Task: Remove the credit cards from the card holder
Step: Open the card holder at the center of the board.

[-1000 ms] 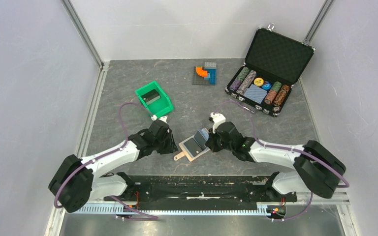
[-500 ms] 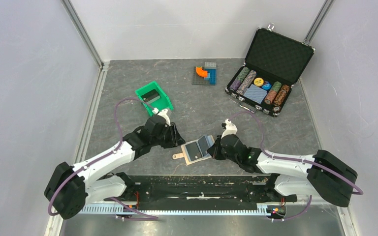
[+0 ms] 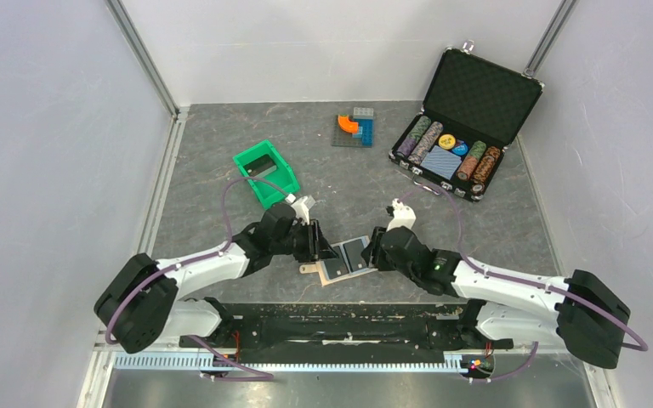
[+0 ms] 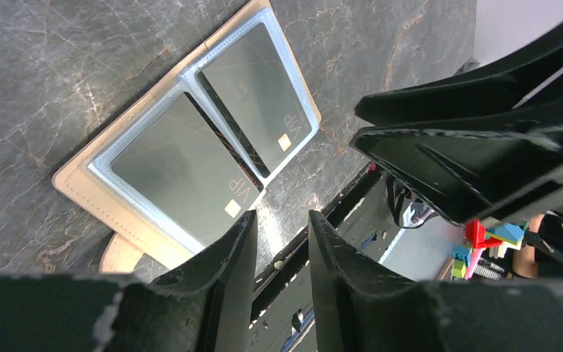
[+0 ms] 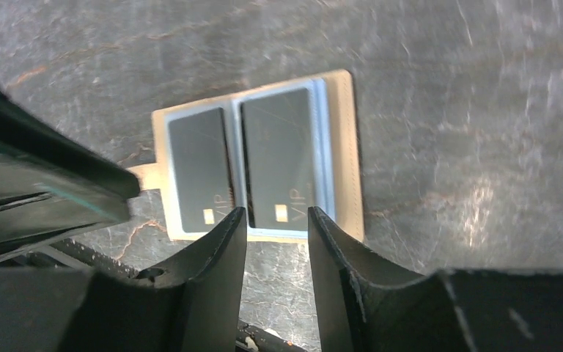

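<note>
Two dark credit cards sit in the pockets of the card holder, lying open on the tabletop between the left hand and right hand, both slightly spread and empty, apparently poised to pull them out.

green bin: left-centre, dark item inside | open black case: chips, far right | coloured blocks: far centre

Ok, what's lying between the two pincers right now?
The open card holder, lying flat with two dark cards in its pockets, sits between the left pincer and the right pincer. The top view shows it best.
</note>
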`<action>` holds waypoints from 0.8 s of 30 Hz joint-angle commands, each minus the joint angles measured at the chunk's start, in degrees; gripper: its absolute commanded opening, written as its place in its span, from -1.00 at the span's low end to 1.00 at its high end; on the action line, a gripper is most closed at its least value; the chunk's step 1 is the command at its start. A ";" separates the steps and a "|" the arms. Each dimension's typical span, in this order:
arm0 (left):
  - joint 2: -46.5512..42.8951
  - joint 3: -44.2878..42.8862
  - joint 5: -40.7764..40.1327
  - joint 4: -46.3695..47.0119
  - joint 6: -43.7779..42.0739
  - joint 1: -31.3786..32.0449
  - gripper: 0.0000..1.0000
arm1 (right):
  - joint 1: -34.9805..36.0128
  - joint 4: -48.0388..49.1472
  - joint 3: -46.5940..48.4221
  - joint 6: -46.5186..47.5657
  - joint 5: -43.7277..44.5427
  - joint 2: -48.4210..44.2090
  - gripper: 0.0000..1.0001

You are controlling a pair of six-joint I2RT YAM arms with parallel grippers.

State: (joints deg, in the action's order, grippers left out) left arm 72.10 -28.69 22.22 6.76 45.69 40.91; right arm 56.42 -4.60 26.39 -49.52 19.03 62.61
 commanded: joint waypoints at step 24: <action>6.27 -0.77 0.62 7.24 4.42 1.59 -0.26 | -12.14 18.48 -2.44 28.06 -24.19 15.56 -0.50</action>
State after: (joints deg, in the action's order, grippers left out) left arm 76.23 -27.11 22.83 11.33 48.36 41.65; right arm 44.62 8.67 27.31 -20.84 -4.40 77.97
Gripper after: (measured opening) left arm 0.375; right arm 0.264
